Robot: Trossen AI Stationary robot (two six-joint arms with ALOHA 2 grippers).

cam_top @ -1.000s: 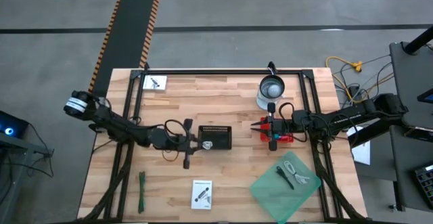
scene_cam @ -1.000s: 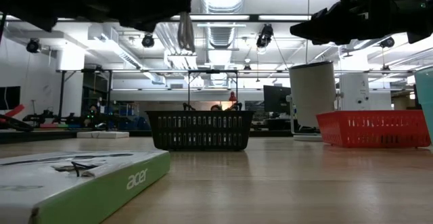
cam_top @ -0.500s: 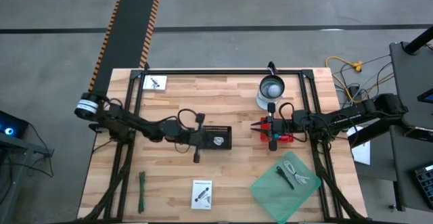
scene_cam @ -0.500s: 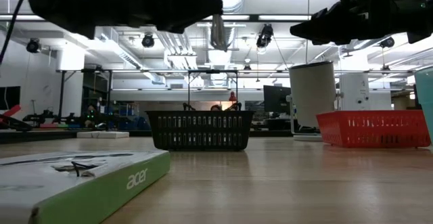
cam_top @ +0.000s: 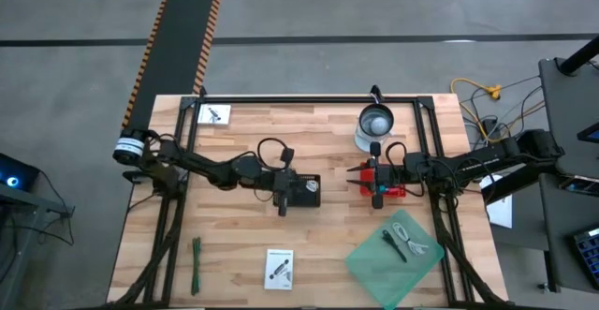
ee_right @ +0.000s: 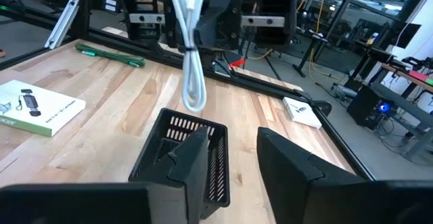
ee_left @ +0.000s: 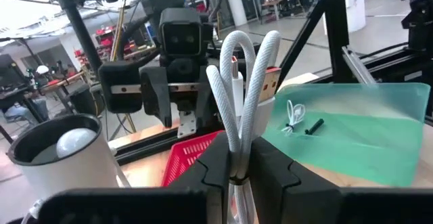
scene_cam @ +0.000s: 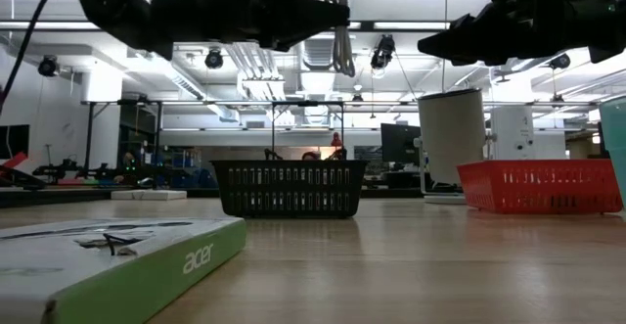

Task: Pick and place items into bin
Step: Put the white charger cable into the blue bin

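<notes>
A: While the left gripper (ee_left: pixel 238 166) pinches a coiled white cable (ee_left: pixel 242 88), it hangs over the black basket (cam_top: pixel 301 190).

B: The right gripper (ee_right: pixel 230 153), fingers apart and empty, hovers above the red basket (cam_top: pixel 386 190).

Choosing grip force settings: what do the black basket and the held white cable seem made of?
Black basket: likely rigid moulded plastic, matte, with slotted walls. White cable in the left end effector: apparently braided fabric sheath, showing a woven texture and bending in loops.
</notes>
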